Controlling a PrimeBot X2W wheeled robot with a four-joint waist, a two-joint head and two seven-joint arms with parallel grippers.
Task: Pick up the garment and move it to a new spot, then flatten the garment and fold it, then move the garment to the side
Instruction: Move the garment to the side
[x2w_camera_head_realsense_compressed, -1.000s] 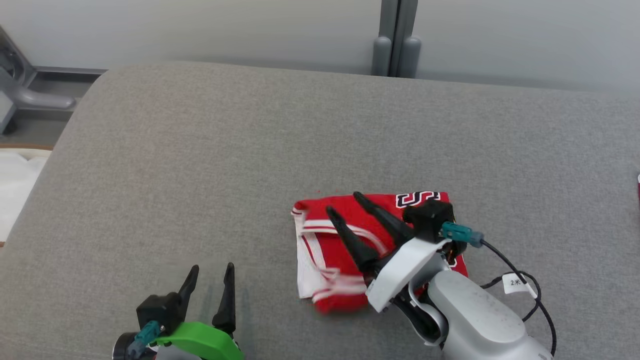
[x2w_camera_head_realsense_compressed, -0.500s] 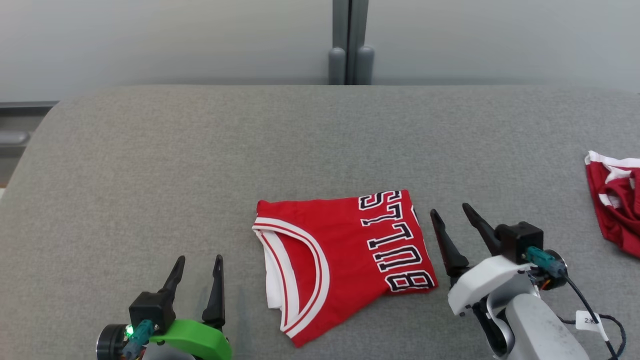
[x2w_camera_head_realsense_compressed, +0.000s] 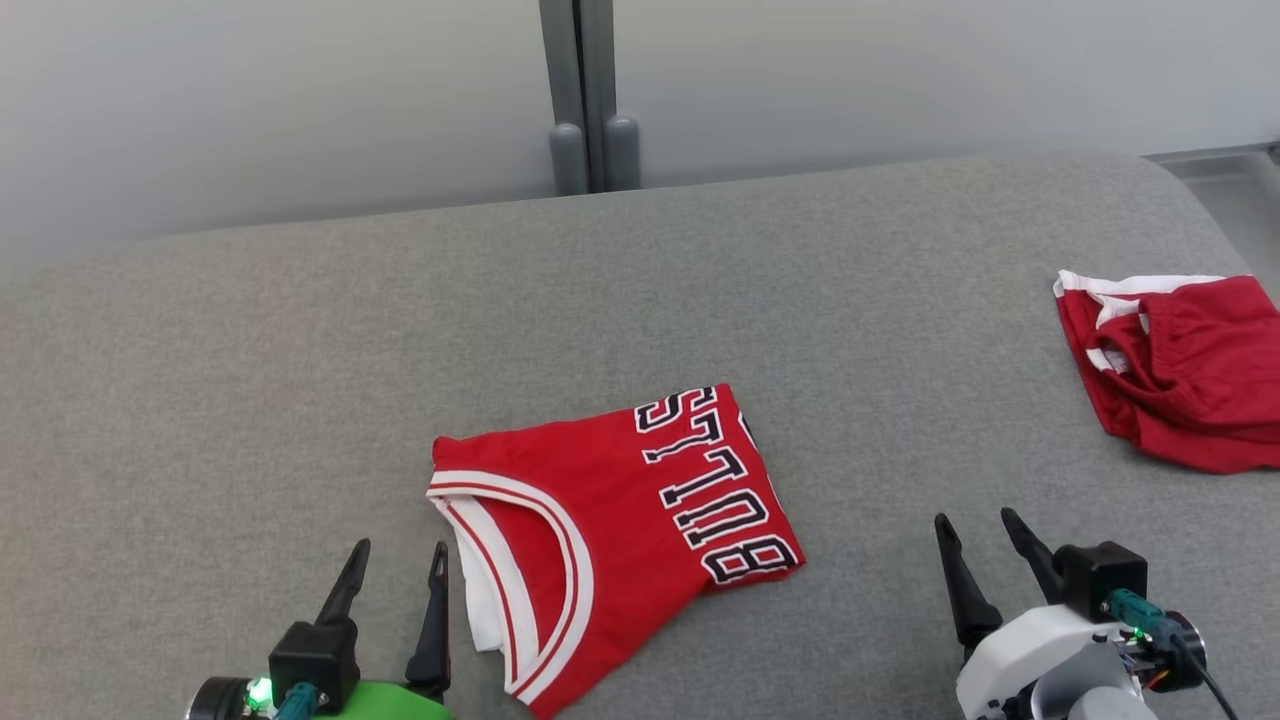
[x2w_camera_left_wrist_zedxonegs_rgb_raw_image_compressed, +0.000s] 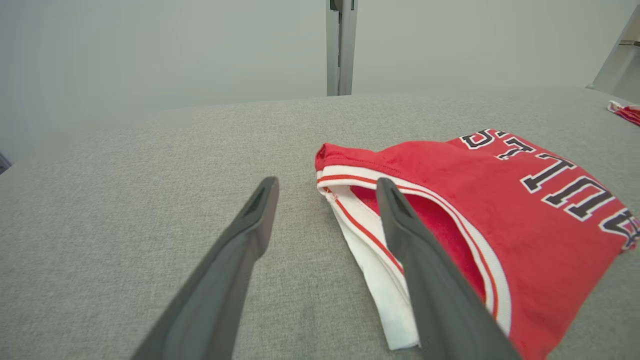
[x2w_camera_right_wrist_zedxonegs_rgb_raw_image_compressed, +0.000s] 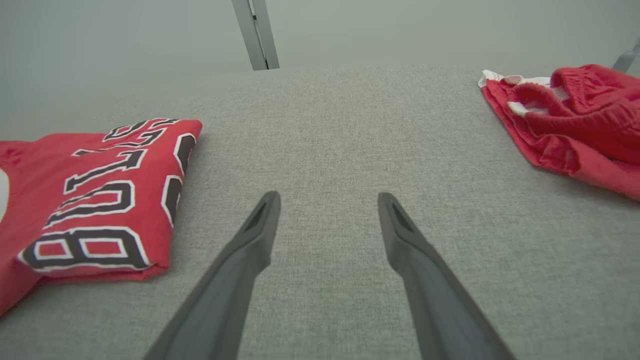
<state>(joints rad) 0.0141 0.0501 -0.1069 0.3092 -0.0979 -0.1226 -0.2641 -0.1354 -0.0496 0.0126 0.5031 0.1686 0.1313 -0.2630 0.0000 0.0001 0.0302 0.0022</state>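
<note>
A wide grey upholstered surface (x2w_camera_head_realsense_compressed: 300, 350) takes up most of what's in front of me. Folded on it, near the front and a bit left of the middle, lies the garment (x2w_camera_head_realsense_compressed: 610, 520): red, with "BULLS" in black, white-outlined letters running sideways, and a white, red-striped band curving along its left edge. Another red garment (x2w_camera_head_realsense_compressed: 1180, 370) sits crumpled far right. The left gripper (x2w_camera_head_realsense_compressed: 401, 545) hovers just beside the jersey, the right gripper (x2w_camera_head_realsense_compressed: 974, 516) well clear of it; both have fingers spread and hold nothing.
</note>
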